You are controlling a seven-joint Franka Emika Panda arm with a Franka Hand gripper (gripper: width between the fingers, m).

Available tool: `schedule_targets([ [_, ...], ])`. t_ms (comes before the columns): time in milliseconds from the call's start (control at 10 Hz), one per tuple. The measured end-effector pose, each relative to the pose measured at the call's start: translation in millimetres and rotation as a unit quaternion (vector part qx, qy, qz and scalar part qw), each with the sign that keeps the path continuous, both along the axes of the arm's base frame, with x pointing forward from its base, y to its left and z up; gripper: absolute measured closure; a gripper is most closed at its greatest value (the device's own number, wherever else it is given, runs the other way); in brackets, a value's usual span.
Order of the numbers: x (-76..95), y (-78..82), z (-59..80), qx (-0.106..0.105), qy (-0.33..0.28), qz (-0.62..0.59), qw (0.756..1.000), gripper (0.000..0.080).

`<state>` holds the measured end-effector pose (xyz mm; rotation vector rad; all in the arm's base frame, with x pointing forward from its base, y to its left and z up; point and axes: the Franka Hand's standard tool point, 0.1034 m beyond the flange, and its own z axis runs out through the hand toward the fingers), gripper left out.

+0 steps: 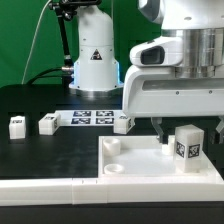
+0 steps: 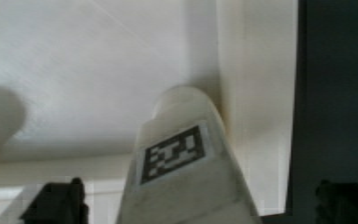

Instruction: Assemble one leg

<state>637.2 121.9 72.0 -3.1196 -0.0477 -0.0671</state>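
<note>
A leg [image 1: 186,146], a small white block with a black-and-white tag, stands upright on the large white panel [image 1: 135,165] near the corner on the exterior view's right. My gripper [image 1: 187,131] hangs right over it, open, with one finger on each side and a gap to the leg on both sides. In the wrist view the leg [image 2: 190,165] rises between the two dark fingertips [image 2: 59,203] of the gripper [image 2: 202,205], neither touching it. The panel [image 2: 105,70] lies beneath. Whether the leg's foot sits in a socket is hidden.
Three more legs lie on the black table: one [image 1: 17,125] at the exterior view's far left, one [image 1: 47,123] beside it, one [image 1: 122,123] by the marker board [image 1: 90,117]. A round socket [image 1: 112,146] shows on the panel. A long white rail [image 1: 45,187] runs along the front.
</note>
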Motion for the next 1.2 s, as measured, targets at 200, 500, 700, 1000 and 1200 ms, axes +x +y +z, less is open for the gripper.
schedule_targets([
  [200,0.6,-3.3,0.0,-0.011,-0.002,0.1,0.995,0.0151],
  [500,0.7,-4.3,-0.3,-0.015,-0.003,0.121,0.993,0.0174],
  [700,0.6,-4.2,-0.3,-0.014,-0.003,0.113,0.993,0.0362],
  [1000,-0.1,-3.1,-0.9,-0.009,-0.001,0.065,0.998,0.0508],
  [1200,-2.5,-1.1,-2.5,-0.001,0.003,-0.076,0.997,0.0508],
])
